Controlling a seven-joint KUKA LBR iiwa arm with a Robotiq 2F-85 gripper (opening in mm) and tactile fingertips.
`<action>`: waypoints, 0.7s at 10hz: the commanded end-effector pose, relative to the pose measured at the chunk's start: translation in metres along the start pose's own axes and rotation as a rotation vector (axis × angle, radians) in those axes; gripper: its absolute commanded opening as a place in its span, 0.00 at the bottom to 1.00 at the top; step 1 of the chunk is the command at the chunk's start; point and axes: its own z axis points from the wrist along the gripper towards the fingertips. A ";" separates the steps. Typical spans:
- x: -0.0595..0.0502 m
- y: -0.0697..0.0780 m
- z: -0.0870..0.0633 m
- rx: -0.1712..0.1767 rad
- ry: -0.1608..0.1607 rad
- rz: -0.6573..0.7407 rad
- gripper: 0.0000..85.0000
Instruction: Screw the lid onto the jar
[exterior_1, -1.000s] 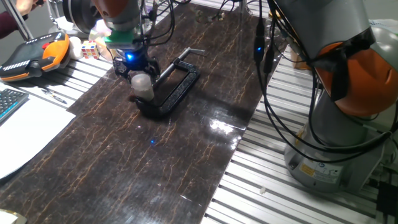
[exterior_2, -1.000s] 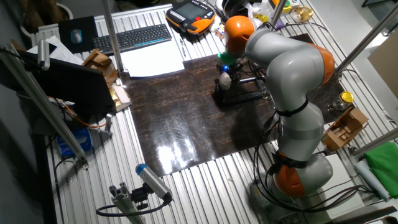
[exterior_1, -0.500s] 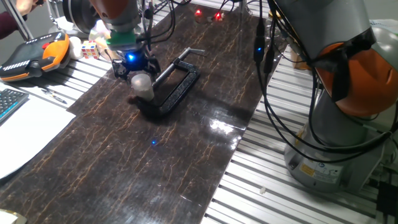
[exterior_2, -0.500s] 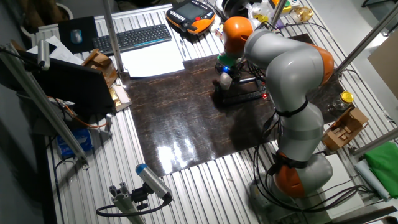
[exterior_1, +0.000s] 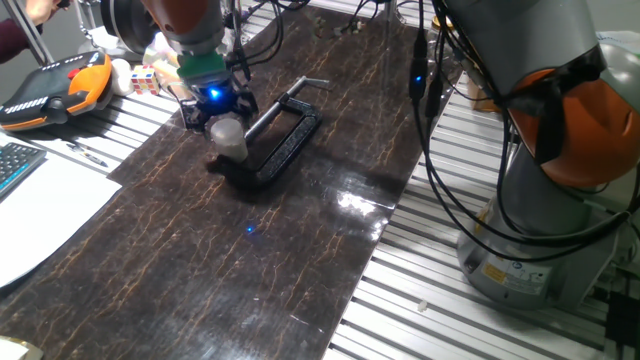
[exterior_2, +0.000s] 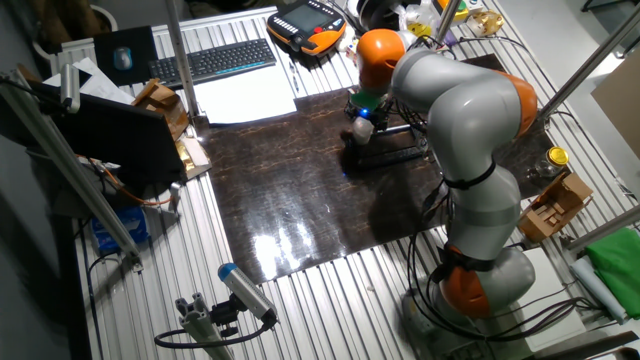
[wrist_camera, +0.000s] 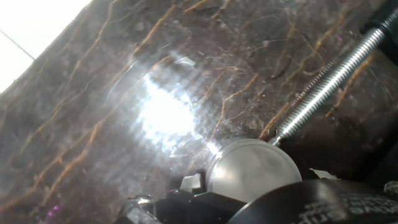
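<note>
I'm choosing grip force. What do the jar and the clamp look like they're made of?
The jar: probably clear plastic or glass; it looks whitish and shiny under the gripper.
The clamp: likely metal, with a matte black frame and a bare, bright threaded screw.

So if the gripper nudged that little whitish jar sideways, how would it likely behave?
The jar looks small, short and shiny, so it would probably slide on the glossy tabletop rather than tip. It seems light. The black C-clamp right beside it looks heavier and might block it on that side.
</note>
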 end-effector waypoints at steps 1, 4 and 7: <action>0.000 0.000 0.000 -0.103 -0.034 -1.108 0.97; 0.000 0.000 -0.001 -0.100 -0.032 -1.156 0.97; 0.000 0.000 -0.001 -0.101 -0.035 -1.173 0.96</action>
